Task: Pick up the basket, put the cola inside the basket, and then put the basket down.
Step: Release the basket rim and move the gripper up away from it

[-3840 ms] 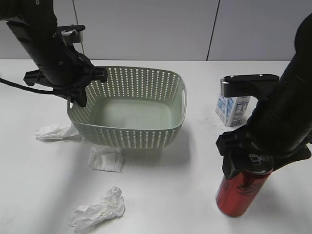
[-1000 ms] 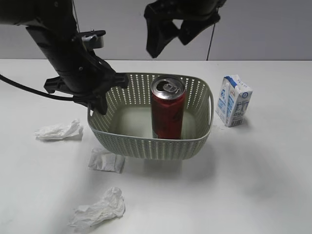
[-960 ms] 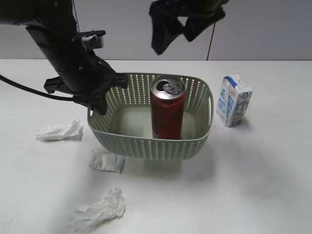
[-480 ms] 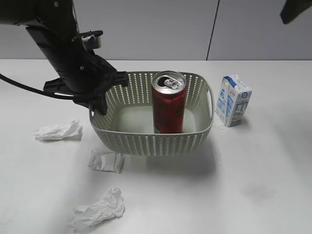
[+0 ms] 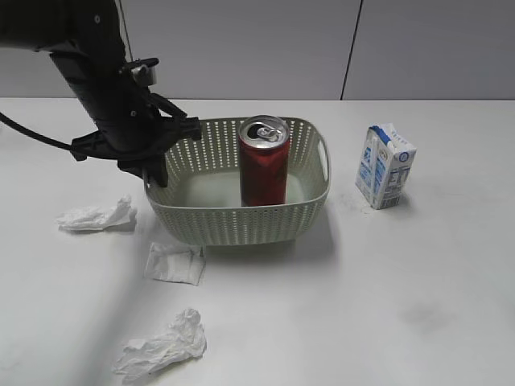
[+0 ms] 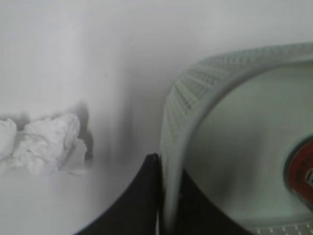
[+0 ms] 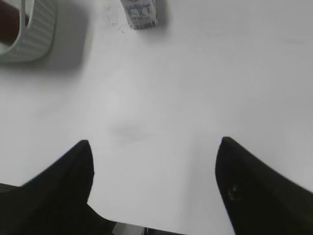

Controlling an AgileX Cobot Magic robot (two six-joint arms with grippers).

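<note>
The pale green basket (image 5: 241,221) is at the table's middle, low, on or just above the surface; I cannot tell which. The red cola can (image 5: 264,165) stands upright inside it. My left gripper (image 5: 156,167) is shut on the basket's left rim. In the left wrist view its jaws (image 6: 166,166) pinch the basket's wall (image 6: 195,93), and the cola's edge (image 6: 301,171) shows at the right. My right gripper (image 7: 154,142) is open and empty above bare table. It is out of the exterior view. A corner of the basket (image 7: 34,34) shows at the top left of the right wrist view.
A blue-and-white milk carton (image 5: 385,166) stands right of the basket and also shows in the right wrist view (image 7: 142,12). Crumpled tissues lie left (image 5: 96,215), front left (image 5: 173,264) and near the front edge (image 5: 161,346). One tissue (image 6: 44,142) shows in the left wrist view.
The right arm let go of the cola in the basket and left the exterior view. The left gripper has shifted the basket with the can to the left and farther back.
</note>
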